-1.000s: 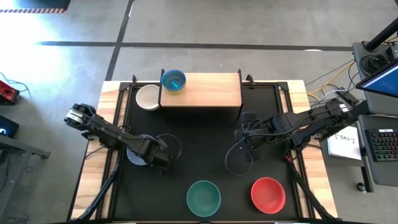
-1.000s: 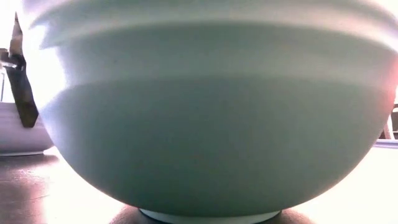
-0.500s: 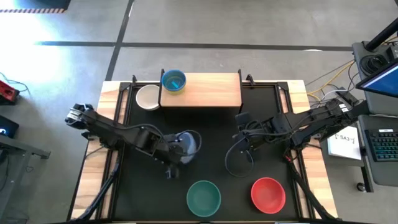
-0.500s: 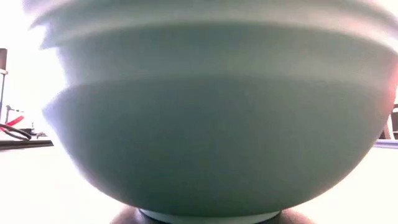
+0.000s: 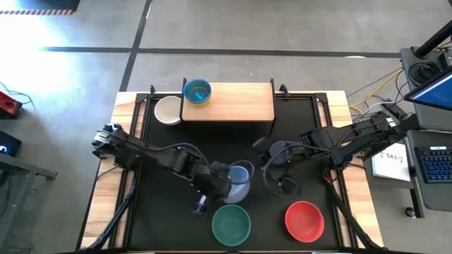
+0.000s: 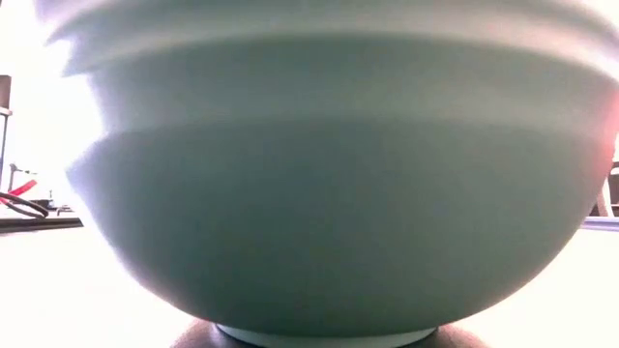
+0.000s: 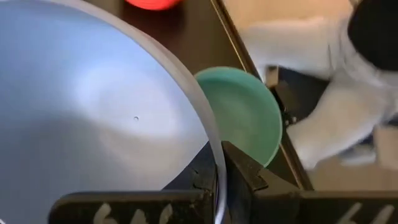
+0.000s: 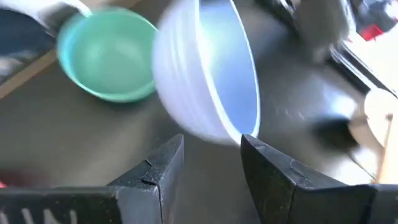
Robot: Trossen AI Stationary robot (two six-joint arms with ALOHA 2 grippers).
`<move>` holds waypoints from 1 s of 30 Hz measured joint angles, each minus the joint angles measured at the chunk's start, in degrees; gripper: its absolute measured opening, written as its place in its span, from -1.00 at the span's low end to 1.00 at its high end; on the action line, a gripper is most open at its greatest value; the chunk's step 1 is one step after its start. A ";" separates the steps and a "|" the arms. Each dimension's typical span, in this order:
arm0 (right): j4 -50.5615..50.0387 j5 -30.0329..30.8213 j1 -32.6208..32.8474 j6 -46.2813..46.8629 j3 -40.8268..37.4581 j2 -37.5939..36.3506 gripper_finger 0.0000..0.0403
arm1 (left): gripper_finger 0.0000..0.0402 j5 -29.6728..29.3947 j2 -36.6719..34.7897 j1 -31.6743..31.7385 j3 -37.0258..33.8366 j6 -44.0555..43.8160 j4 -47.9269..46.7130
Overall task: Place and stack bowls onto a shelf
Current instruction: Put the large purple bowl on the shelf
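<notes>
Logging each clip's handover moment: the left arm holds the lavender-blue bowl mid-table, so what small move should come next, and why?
Probably the right tool closes in on the lavender-blue bowl: its fingers stand open beside the bowl, which the left tool clamps by the rim, apart from the shelf.

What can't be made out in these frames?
- Low view: the teal bowl fills the frame and hides both arms and the shelf.
- High view: the left gripper blocks part of the lavender-blue bowl.
- Right wrist view: the lavender-blue bowl is motion-blurred.
</notes>
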 joint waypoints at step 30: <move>5.52 -23.20 0.02 -1.90 -2.66 0.20 -0.25 | -1.00 -3.49 17.30 1.54 35.04 31.21 -21.75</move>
